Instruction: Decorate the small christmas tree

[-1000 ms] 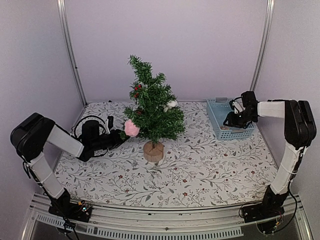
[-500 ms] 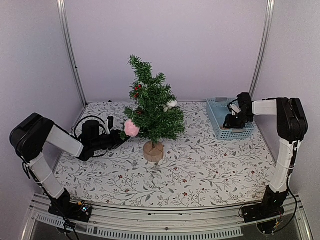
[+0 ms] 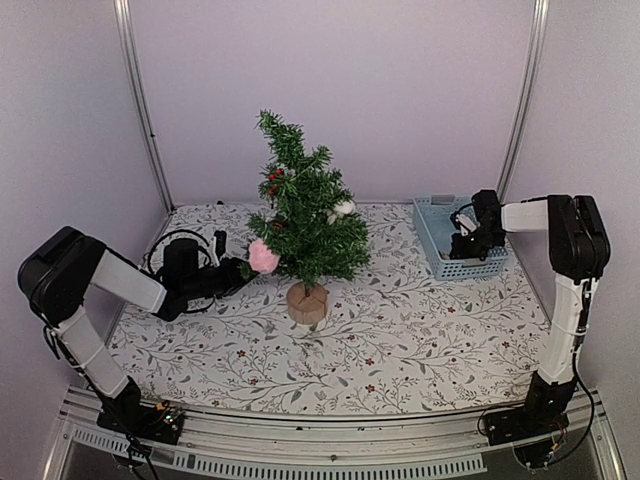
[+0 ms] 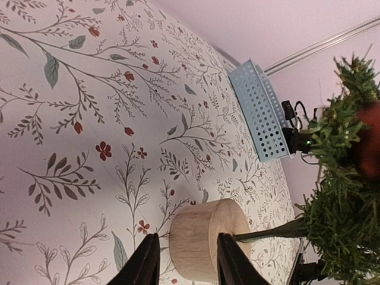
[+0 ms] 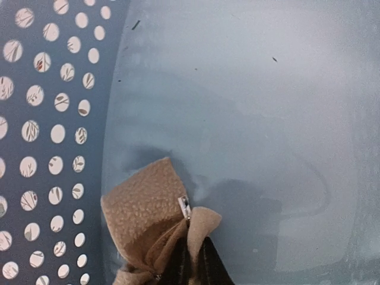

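Top external, small christmas tree (image 3: 305,215) on floral-print tablecloth (image 3: 400,335), plain lilac walls (image 3: 400,90)

Front: table (image 3: 400,340) lay bare, open passage across.
Centre: small christmas tree (image 3: 305,215) blocked the middle, boughs overhanging the stump (image 3: 307,302) (low gap beneath).
Left: left gripper (image 3: 243,268) sat just beside the boughs, pink pom-pom (image 3: 263,256) at its tip.
Right rear: basket (image 3: 440,245) walls boxed in right gripper (image 3: 462,243) and its fleece scrap (image 5: 151,208).
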